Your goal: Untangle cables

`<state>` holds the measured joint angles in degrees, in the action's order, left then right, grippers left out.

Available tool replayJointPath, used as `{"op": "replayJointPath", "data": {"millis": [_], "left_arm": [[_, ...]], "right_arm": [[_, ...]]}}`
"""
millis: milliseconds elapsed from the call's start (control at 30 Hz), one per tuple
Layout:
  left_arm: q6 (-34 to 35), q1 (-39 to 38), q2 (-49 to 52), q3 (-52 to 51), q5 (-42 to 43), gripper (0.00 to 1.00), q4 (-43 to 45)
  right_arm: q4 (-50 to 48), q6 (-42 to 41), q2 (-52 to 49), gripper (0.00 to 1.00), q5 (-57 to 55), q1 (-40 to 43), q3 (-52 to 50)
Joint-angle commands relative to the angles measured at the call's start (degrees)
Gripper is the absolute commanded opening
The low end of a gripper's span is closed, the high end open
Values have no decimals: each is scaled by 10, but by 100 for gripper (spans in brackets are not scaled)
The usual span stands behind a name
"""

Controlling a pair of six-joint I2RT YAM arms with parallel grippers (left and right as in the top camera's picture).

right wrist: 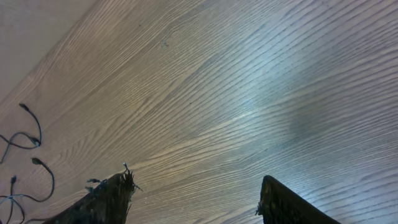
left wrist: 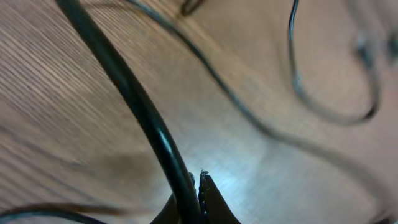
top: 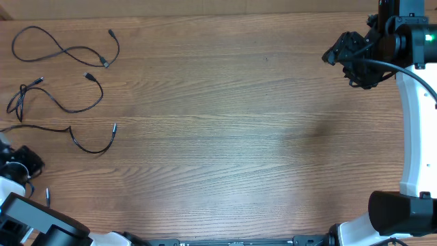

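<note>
Three thin black cables lie apart at the table's left: one at the back (top: 65,48), one in the middle (top: 63,99), one nearer the front (top: 92,142). My left gripper (top: 19,162) is at the far left edge, in front of them. In the left wrist view its jaws (left wrist: 198,198) are shut on a black cable (left wrist: 134,102) that runs up and to the left, with other cables (left wrist: 298,87) blurred beyond. My right gripper (top: 355,60) is at the back right, far from the cables. In the right wrist view it (right wrist: 193,199) is open and empty above bare wood.
The wooden table (top: 232,130) spans the view. A short cable end (top: 48,195) shows near the left arm's base. The right arm's white link (top: 416,137) stands along the right edge. Cable ends (right wrist: 28,140) show at the far left of the right wrist view.
</note>
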<state>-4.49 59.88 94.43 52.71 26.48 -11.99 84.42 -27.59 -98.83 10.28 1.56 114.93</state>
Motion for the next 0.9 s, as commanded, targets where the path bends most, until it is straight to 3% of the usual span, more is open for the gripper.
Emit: {"op": "replayJointPath", "data": {"millis": [0,133,167,267,500,600,700,733,767,867], "left_arm": [[226,2,3,37,92,4,25],[348,2,3,50,190,4,77],[423,2,3,52,202,4,93],[501,3,3,52,198,4,99],[489,9,3,52,158,5,40],[424,9,3,52,108,24,-13],[358,9,3,52,28,27,-68],[344,9,3,52,-7,35,-85],[335,9,3,52,-58,63,-104],[308,9,3,52,-130,66,-127]], "right_arm": [[0,2,2,66,3,1,-2],[5,2,2,66,3,1,-2],[6,2,2,66,3,1,-2],[6,2,2,66,3,1,-2],[5,2,2,66,3,1,-2],[6,2,2,66,3,1,-2],[6,2,2,66,3,1,-2],[6,2,2,66,3,1,-2],[7,2,2,66,3,1,-2],[8,2,2,66,3,1,-2]]}}
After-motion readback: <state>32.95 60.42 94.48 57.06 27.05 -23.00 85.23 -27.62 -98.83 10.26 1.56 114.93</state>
